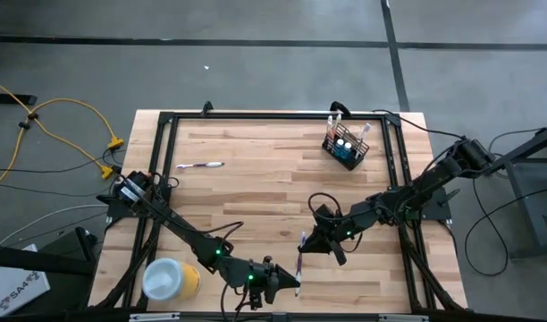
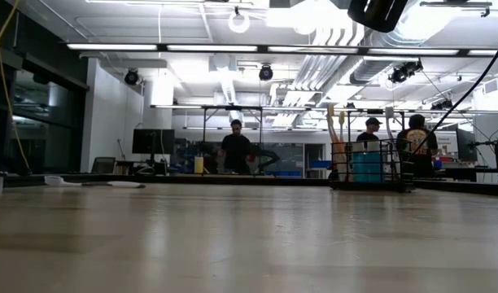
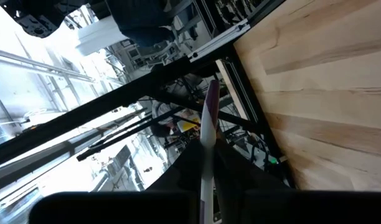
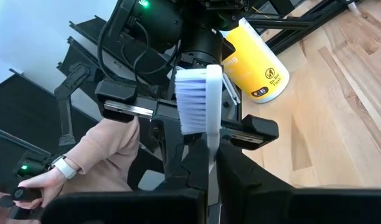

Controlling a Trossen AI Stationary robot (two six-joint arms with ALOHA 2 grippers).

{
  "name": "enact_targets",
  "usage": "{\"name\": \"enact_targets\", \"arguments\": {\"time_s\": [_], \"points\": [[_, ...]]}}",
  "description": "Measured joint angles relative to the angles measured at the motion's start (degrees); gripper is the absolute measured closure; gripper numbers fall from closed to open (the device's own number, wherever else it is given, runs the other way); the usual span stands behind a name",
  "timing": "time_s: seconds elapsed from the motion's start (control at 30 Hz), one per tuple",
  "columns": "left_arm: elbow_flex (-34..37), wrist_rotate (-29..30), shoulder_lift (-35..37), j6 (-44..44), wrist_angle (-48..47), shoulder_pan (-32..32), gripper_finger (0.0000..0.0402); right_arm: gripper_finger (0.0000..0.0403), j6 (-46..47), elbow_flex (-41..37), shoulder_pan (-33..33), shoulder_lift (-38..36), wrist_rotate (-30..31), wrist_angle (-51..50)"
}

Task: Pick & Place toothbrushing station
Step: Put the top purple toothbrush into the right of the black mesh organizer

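So I've got both grippers pinched on one toothbrush (image 1: pixel 299 257) near the table's (image 1: pixel 256 170) front edge, mid-handoff I'd guess: the right gripper (image 1: pixel 311 241) is clamped on the bristle end, the left gripper (image 1: pixel 287 284) on the handle end. The mesh holder (image 1: pixel 346 147) sits at the far right corner with brushes and blue tubes inside. Another toothbrush (image 1: pixel 200 165) lies loose toward the far left. The yellow canister (image 1: pixel 171 278) sits at the front left corner (not really in my way).
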State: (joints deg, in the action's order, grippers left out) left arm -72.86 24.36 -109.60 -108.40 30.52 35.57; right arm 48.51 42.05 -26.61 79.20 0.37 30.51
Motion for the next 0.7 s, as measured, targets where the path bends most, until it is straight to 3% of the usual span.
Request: {"name": "enact_targets", "arguments": {"time_s": [0.4, 0.7], "points": [[0.0, 0.2, 0.0, 0.2, 0.0, 0.3, 0.0337, 0.0398, -0.1, 0.0, 0.0, 0.0, -0.5, 0.1], [0.0, 0.9, 0.0, 1.3, 0.0, 0.5, 0.0329, 0.0399, -0.1, 0.0, 0.0, 0.0, -0.5, 0.0]]}}
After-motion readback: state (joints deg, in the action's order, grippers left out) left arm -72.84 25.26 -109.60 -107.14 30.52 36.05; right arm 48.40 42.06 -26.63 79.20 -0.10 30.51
